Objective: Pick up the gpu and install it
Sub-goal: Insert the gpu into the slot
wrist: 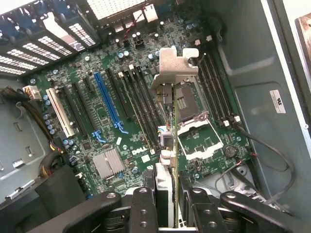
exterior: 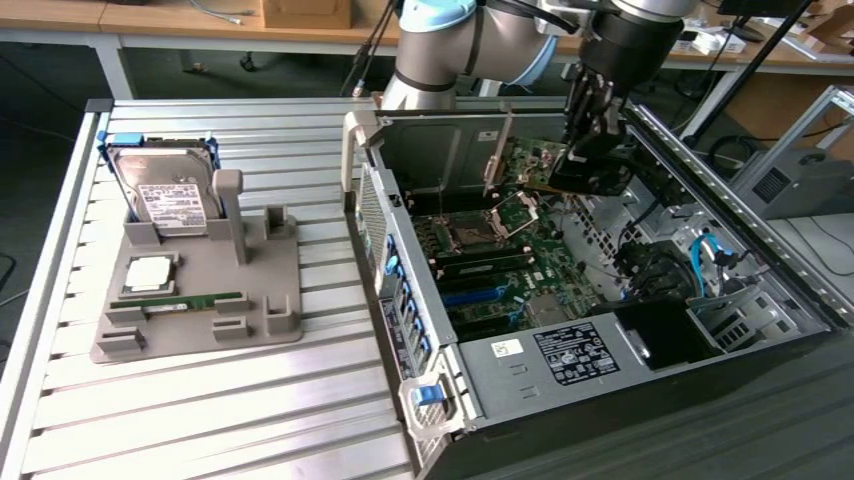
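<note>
Your gripper (wrist: 172,211) is gripping the gpu (wrist: 167,187), with its fingers (wrist: 142,208) pressing on the card's two flat faces. The card is hanging edge-on inside the open computer case (exterior: 441,150), at the end nearest the arm's base. Its silvery bracket (wrist: 174,68) is pointing down over the motherboard (wrist: 112,111), just beside the processor socket (wrist: 197,133), clear of the slots. The case is sitting along one edge of the worktop (exterior: 267,400).
</note>
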You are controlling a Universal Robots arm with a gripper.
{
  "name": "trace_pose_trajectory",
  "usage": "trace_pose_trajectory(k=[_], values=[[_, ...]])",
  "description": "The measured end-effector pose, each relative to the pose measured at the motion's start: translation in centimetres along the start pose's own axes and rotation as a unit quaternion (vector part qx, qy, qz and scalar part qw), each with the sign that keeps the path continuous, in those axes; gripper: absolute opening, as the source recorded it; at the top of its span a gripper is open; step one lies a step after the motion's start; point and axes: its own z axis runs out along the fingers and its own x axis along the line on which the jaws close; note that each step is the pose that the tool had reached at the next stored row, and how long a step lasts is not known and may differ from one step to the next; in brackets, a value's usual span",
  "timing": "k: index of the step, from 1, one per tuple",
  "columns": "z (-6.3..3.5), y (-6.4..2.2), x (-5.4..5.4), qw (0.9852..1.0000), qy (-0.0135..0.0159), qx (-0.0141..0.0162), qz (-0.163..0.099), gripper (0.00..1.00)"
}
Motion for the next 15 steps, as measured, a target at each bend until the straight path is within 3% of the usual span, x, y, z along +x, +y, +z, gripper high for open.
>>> trace_pose_trajectory(k=[15], values=[[0.04, 0.00, 0.00, 0.9985, -0.0015, -0.0016, -0.054, 0.30]])
